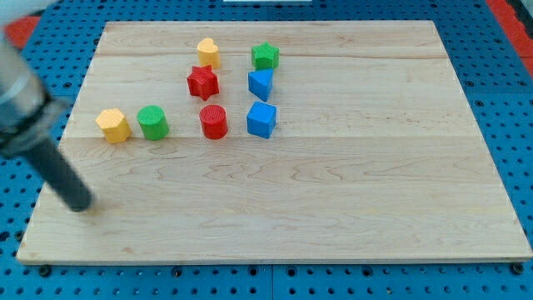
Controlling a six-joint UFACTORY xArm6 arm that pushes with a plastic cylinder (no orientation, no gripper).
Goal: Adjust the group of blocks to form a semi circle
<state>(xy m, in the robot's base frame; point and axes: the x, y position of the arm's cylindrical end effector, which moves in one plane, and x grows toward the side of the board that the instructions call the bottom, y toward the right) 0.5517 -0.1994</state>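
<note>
Evenly and brightly lit from overhead, without glare on the pale wooden bench. Short, soft shadows under the blue cube and red cylinder. Sharp across the blocks; heavily blurred at the view's left, around the rod and my tip.

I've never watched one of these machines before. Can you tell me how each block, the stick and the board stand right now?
yellow heart block: upright, top of group
green star block: upright, apart
red star block: upright, apart
upper blue block: upright, apart
lower blue cube: upright
red cylinder: upright
green cylinder: upright
yellow hexagon block: upright, leftmost
my tip: view's lower left, touching no block
wooden board: flat
</note>
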